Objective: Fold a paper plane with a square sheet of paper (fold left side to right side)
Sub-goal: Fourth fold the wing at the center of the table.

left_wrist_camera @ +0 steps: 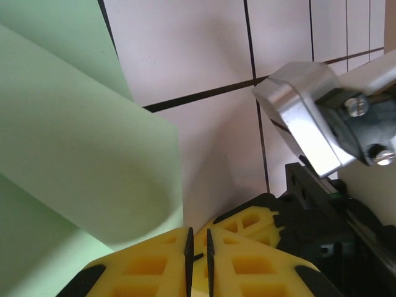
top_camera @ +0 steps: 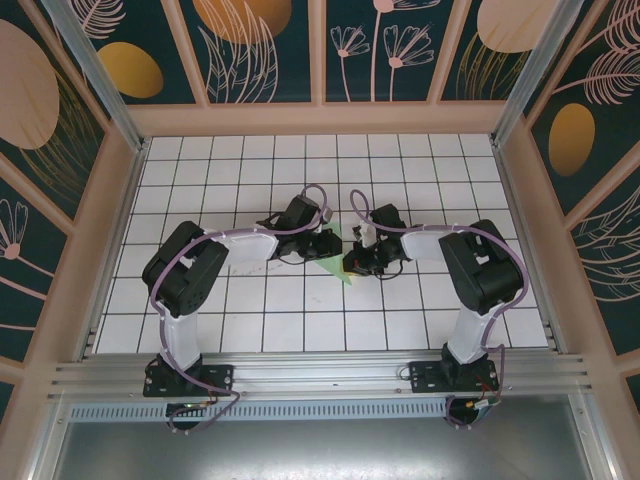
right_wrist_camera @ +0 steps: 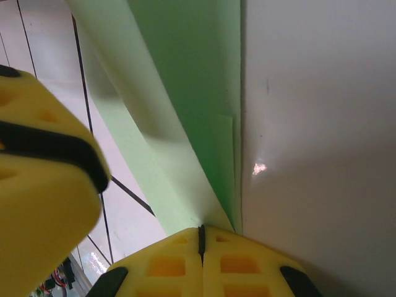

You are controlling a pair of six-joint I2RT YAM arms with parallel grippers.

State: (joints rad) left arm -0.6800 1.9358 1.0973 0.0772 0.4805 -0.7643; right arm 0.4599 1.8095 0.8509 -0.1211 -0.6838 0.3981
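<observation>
Two arms meet at the middle of the white tiled desk in the top view. The left arm and the right arm bend inward with their wrists almost touching. Between them shows a small wedge of the square sheet of paper, pale green, low on the desk. Open tiles lie all round it, well apart from the enclosure walls, so each arm has room to draw outward. The crowding is at the centre.

Left wrist view: the left jaws are nearly together, with a thin slit between the yellow fingers. I cannot tell whether any paper sits in that slit. Just beside them the sheet arches up in a soft, uncreased curl. A metal block of the other arm hangs close by.

Right wrist view: the right jaws are closed, pads together, pinching the sheet where its layers run down into the seam.

My judgement is that the curl may spring open if it is let go before pressing, and the edges may land skewed. Opposed pulls could tear the thin paper, and the wrists could knock together.
</observation>
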